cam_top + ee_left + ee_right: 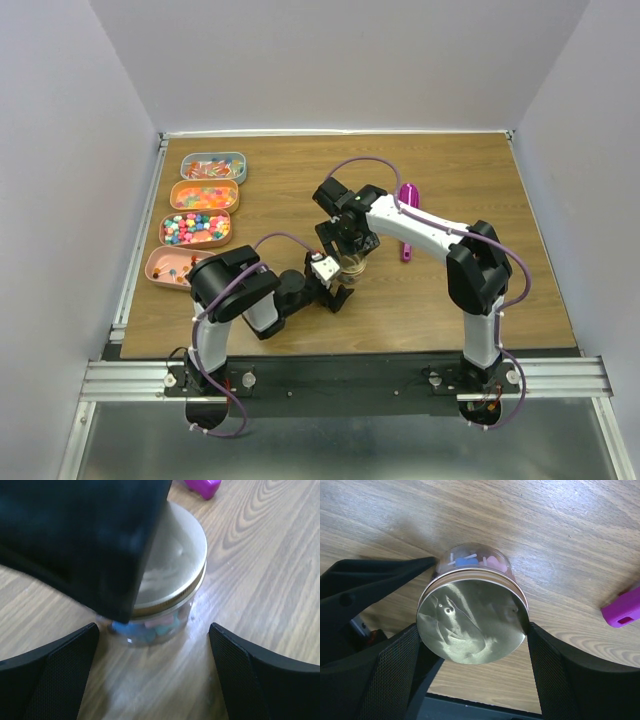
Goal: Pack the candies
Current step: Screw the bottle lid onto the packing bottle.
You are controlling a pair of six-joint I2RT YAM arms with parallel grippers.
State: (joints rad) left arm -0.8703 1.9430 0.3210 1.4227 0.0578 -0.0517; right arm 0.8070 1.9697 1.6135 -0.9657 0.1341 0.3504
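No text, label or number can be read anywhere.

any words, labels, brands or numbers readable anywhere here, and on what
None can be read.
The lid is plain metal.
The magenta scoop and the four trays show no print.
Any marking on the arms is too small to tell.

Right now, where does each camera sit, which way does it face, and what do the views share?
Top external: above and behind the bases, looking down on the table, trays of candies, left arm and right arm.
Left wrist: near the table, facing the jar obliquely; the open left gripper frames it.
Right wrist: above the lid, looking down; the right gripper clasps it.
Shared: jar, lid and magenta scoop appear in all three.
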